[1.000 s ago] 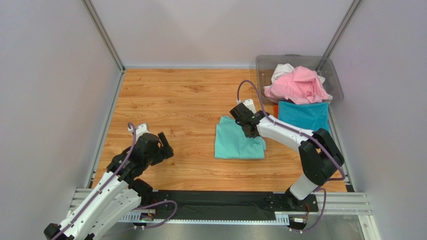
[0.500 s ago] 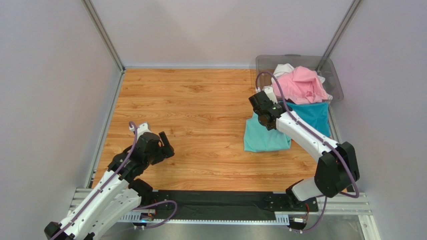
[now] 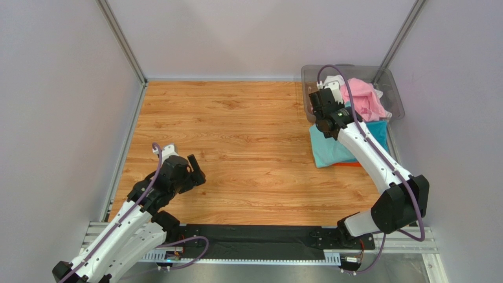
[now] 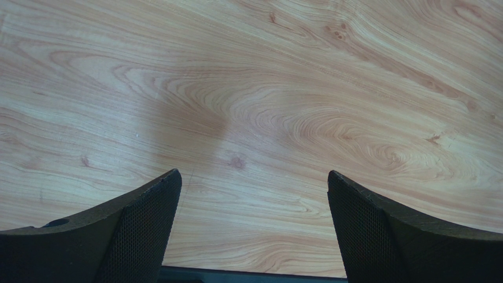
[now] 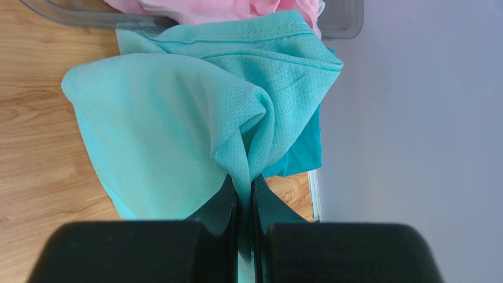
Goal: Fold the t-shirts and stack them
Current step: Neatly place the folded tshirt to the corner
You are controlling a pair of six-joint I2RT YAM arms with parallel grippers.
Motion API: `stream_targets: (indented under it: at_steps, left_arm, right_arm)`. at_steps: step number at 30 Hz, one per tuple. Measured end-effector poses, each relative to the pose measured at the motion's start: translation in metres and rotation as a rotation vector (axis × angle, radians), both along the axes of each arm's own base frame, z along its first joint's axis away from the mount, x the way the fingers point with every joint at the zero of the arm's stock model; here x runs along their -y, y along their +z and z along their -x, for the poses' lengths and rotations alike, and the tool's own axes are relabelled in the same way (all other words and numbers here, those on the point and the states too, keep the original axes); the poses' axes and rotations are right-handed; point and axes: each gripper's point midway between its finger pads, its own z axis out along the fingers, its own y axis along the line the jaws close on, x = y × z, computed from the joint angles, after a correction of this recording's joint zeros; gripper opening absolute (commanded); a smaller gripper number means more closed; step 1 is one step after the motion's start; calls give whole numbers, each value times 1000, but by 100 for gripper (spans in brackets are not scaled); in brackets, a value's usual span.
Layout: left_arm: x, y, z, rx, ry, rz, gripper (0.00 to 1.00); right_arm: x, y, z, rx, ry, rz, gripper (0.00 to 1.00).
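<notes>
Wood-grain tabletop is filling most of the overhead view, with pale grey walls closing it in on three sides. At the upper right of that frame I am holding the mint green t-shirt in my right pincer. The jaws are pressing tight together on a gathered ridge of the cloth, as the right wrist view is showing plainly. The shirt is looking folded into a rough rectangle, though where I am pinching it the mesh fabric is bunching and draping in soft creases instead of lying flat. It is lying over the teal blue shirt, which is peeking out along its right side. A thin sliver of an orange shirt is showing under the lower edge, so I am judging that a stack is already growing here, just in front of the clear grey bin. That bin is holding a crumpled pink shirt — unfolded, as far as I can tell — so I am reckoning the job is somewhere around the middle. This shirt is needing to be released and smoothed, and the bin's contents are waiting their turn. My left pincer is hanging open over bare wood at the lower left of the overhead frame — gripping nothing.
</notes>
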Motion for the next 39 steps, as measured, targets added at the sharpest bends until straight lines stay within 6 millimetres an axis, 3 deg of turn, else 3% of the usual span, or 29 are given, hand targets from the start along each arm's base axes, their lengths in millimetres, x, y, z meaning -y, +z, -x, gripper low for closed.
stream_targets:
  at_steps: [11, 15, 24, 39]
  left_arm:
    - [0, 0, 0, 0, 0, 0, 100]
    - [0, 0, 0, 1, 0, 0, 100]
    - [0, 0, -1, 3, -1, 1, 100]
    - [0, -6, 0, -18, -3, -14, 100]
  right_arm:
    - [11, 46, -12, 82, -21, -42, 0]
    - [19, 49, -12, 79, -37, -56, 0]
    - [65, 30, -16, 26, -156, -64, 0]
    - [139, -34, -32, -66, -282, -170, 0]
